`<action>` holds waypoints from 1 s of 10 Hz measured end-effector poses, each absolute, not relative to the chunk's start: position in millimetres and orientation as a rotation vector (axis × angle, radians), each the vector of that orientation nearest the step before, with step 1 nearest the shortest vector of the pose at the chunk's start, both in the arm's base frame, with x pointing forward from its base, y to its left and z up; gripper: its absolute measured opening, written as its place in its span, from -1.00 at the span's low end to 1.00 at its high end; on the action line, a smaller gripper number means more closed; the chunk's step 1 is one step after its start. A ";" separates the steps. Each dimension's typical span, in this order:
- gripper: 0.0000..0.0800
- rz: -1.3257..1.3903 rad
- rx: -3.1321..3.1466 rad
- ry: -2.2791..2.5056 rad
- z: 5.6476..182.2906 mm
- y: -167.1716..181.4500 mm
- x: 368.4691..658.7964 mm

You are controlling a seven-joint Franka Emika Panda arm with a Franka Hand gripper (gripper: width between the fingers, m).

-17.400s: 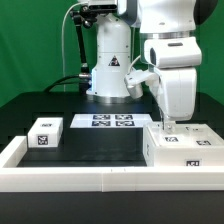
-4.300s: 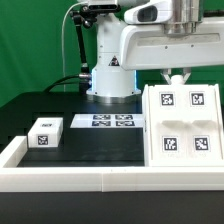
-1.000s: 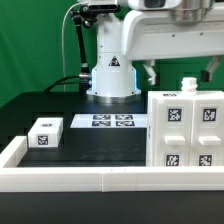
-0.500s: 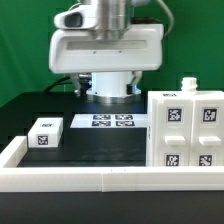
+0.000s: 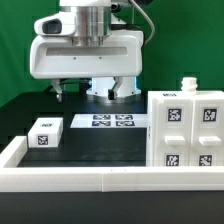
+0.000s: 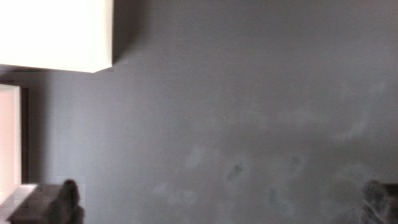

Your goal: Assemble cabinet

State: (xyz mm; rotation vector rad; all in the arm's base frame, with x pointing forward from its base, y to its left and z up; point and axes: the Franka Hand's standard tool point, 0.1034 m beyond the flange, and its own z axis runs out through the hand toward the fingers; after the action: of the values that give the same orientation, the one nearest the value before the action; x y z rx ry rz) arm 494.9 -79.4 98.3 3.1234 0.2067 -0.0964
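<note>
The cabinet (image 5: 186, 131) is a large white box with square tags on its face. It stands upright at the exterior view's right, with a small white knob (image 5: 187, 84) on top. A small white tagged drawer block (image 5: 45, 132) lies at the exterior view's left. My gripper (image 5: 89, 92) hangs above the table's back middle, well left of the cabinet, open wide and empty. In the wrist view the gripper (image 6: 217, 205) shows only two dark fingertips (image 6: 50, 203) over bare dark table.
The marker board (image 5: 108, 121) lies flat behind the middle of the table. A low white rail (image 5: 100, 177) edges the front and left. In the wrist view a white corner (image 6: 54, 35) and a white strip (image 6: 7, 130) show; I cannot tell what they belong to.
The cabinet went from lying flat to standing upright at the right, and the gripper let go of it. The arm has since swung left and risen a little.
</note>
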 end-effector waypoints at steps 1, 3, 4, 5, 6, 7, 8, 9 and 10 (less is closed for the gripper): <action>0.99 -0.097 3.123 0.207 98.2 -79.4 494.8; 0.99 -0.097 3.123 0.207 98.1 -79.4 494.8; 0.99 -0.097 3.122 0.218 97.1 -81.1 493.6; 0.99 -0.094 3.113 0.238 88.3 -95.9 479.8; 0.99 -0.112 3.109 0.190 78.7 -110.4 460.8; 0.99 -0.116 3.102 0.181 71.0 -122.5 448.7; 0.99 -0.140 3.099 0.174 64.4 -135.1 439.6; 0.99 -0.156 3.097 0.192 60.0 -144.9 434.8; 0.99 -0.170 3.096 0.203 55.9 -154.8 431.0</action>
State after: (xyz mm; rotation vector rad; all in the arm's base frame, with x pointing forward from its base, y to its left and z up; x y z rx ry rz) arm 431.0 -154.8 55.9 3.0957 0.2028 -0.1701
